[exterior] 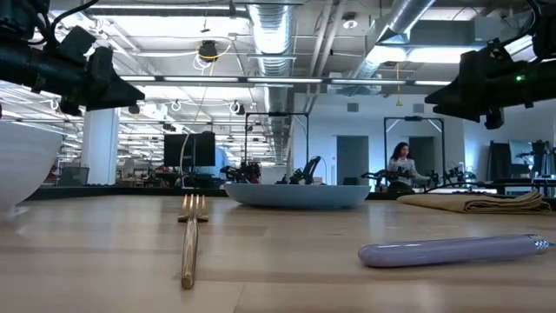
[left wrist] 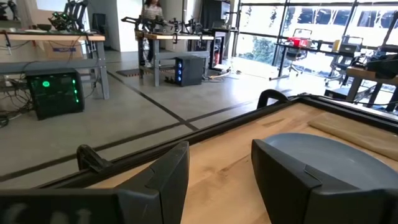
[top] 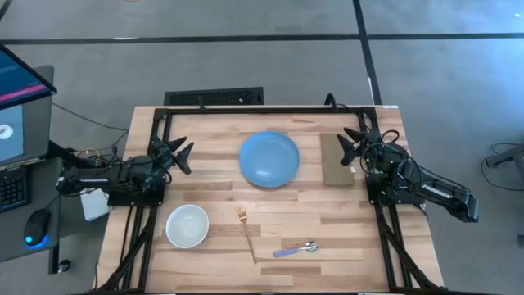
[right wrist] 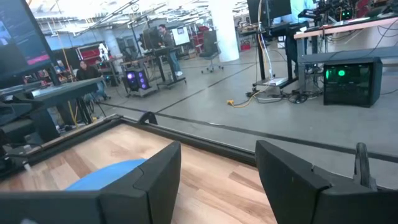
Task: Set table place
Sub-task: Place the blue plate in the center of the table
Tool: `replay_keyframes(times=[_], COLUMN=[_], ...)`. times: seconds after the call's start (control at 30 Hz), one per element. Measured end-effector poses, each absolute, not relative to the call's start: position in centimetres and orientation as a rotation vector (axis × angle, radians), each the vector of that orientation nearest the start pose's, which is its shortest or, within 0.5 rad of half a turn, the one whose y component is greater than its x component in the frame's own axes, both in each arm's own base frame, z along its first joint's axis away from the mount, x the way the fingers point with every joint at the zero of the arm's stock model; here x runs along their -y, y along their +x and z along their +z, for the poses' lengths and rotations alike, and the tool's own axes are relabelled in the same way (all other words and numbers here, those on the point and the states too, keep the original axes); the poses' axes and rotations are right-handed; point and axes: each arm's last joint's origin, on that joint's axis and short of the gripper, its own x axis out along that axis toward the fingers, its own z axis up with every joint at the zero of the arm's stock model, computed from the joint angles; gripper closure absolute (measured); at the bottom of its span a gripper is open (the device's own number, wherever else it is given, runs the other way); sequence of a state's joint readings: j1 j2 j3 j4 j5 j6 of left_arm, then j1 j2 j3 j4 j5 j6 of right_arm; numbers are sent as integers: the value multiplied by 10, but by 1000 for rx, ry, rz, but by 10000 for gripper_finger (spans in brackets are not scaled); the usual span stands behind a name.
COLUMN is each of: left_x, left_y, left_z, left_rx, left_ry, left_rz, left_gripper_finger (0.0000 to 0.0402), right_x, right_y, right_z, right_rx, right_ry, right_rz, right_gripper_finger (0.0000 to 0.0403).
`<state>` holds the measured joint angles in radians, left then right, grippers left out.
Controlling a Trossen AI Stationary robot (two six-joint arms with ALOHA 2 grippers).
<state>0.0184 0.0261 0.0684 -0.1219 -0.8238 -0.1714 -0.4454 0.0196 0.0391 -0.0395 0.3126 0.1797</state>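
Observation:
The light wooden table (top: 270,201) carries a blue plate (top: 269,158) near its far middle, a white bowl (top: 187,225) at the near left, a gold fork (top: 246,231) near the middle and a spoon with a lavender handle (top: 296,249) to the fork's right. A folded olive-brown cloth (top: 336,159) lies right of the plate. My left gripper (top: 183,155) hovers open over the table's left edge, above and beyond the bowl. My right gripper (top: 350,141) hovers open over the right side, above the cloth. In the low view both grippers (exterior: 104,83) (exterior: 452,87) hang clear of the tabletop.
A black metal frame (top: 270,108) edges the table. A monitor, keyboard and mouse (top: 37,225) stand on a desk left of the table. Bare wood lies between the plate and the cutlery. A person (exterior: 401,161) sits in the room far behind the table.

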Motion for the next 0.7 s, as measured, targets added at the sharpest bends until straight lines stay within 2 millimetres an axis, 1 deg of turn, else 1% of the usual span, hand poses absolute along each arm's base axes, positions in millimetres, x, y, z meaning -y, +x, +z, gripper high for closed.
replay_keyframes(times=[0.07, 0.23, 0.3, 0.4, 0.57, 0.7], left_x=[-23, -23, -23, -23, -23, -23], left_y=[85, 85, 85, 85, 85, 85], left_z=[174, 174, 174, 174, 174, 174], left_rx=[4, 7, 7, 7, 7, 7], left_ry=[-145, -152, -152, -152, -152, -152], left_rz=[845, 846, 845, 845, 845, 845], left_gripper_finger=[237, 237, 237, 237, 237, 237], right_x=[49, 49, 49, 50, 50, 50], right_y=[82, 82, 82, 82, 81, 81], right_z=[172, 174, 174, 172, 172, 172], right_rx=[75, 193, 207, 185, 140, 136], right_ry=[222, 459, 498, 477, 381, 377], right_rz=[-756, -746, -743, -752, -771, -768], right_gripper_finger=[173, 173, 173, 173, 173, 173])
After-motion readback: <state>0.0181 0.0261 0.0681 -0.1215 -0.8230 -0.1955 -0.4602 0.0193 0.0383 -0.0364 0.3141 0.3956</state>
